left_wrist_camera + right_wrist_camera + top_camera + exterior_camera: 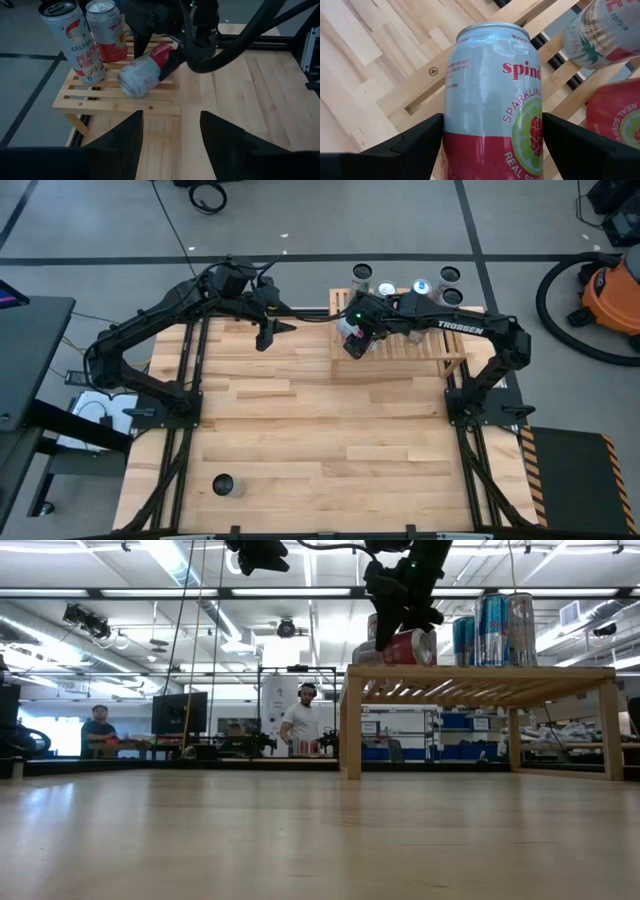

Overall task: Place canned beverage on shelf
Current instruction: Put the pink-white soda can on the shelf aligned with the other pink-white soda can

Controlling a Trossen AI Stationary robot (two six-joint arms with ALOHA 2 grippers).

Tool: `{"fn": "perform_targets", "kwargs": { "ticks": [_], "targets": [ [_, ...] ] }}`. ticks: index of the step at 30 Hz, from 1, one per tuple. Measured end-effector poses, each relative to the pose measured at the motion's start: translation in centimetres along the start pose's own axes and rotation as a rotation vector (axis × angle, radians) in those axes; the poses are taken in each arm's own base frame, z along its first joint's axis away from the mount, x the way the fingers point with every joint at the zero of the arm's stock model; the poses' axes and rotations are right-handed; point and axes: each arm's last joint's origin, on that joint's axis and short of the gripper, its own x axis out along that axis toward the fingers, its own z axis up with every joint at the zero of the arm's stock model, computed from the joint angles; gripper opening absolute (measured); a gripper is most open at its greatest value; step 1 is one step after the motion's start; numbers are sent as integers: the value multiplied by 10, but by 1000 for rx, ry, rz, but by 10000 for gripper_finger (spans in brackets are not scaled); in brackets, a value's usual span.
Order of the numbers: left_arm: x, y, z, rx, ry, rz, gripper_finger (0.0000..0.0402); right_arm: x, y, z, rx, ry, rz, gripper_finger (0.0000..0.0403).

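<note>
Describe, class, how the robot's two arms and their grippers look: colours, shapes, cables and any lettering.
Both arms are black and built of jointed links. The right arm carries white lettering, TROSSEN, along one link; the left arm shows none here. Black cables loop around the wrists. A small green light glows near the right gripper. The left gripper ends in two dark, wedge-shaped fingers.

We see the tilted can (495,100) cut off by the frame's edge; the small dark worktop object (223,485) stays unidentifiable.
</note>
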Motion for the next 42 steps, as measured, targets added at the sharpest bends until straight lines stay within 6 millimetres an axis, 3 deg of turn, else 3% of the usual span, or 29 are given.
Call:
{"fn": "perform_targets", "kwargs": {
  "ticks": [10, 29, 36, 42],
  "targets": [
    [0, 0, 0, 0, 1, -1, 197, -1, -1, -2, 3, 17, -6, 274],
    [0, 0, 0, 0, 1, 0, 197, -10, 8, -9, -45, 21, -23, 264],
    [0, 0, 0, -4, 0, 0, 197, -24, 9, -8, -55, -56, -9, 207],
    [0, 0, 0, -7, 0, 0, 197, -24, 6, -6, -26, -72, -6, 158]
  ]
}}
